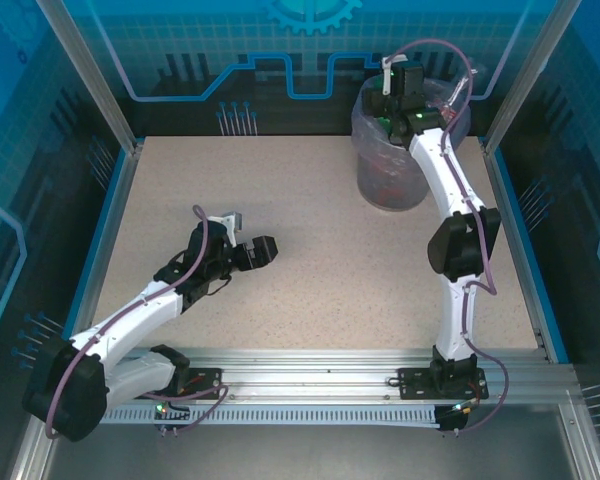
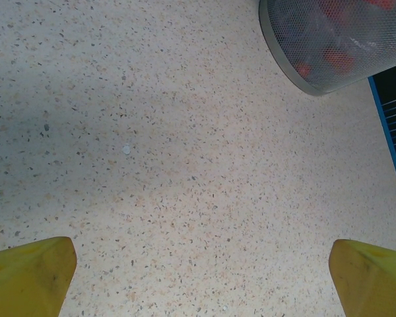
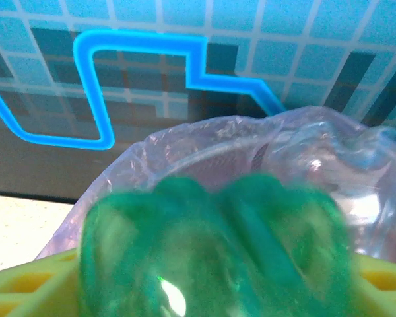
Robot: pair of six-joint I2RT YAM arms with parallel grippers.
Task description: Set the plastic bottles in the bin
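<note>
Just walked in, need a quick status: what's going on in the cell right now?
The right gripper is up over the bin with a green bottle between its fingers. The gripper is opening to let the bottle go. The left gripper hangs open low over the table, with nothing between its fingers. Red bottle parts show through the bin's mesh wall, so some bottles are already in.

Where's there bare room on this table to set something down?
Bare tabletop runs from the left wall to the bin, and across the middle between the left end effector and the right arm. Crowded: far right corner, with the right end effector and green bottle over the bin.
</note>
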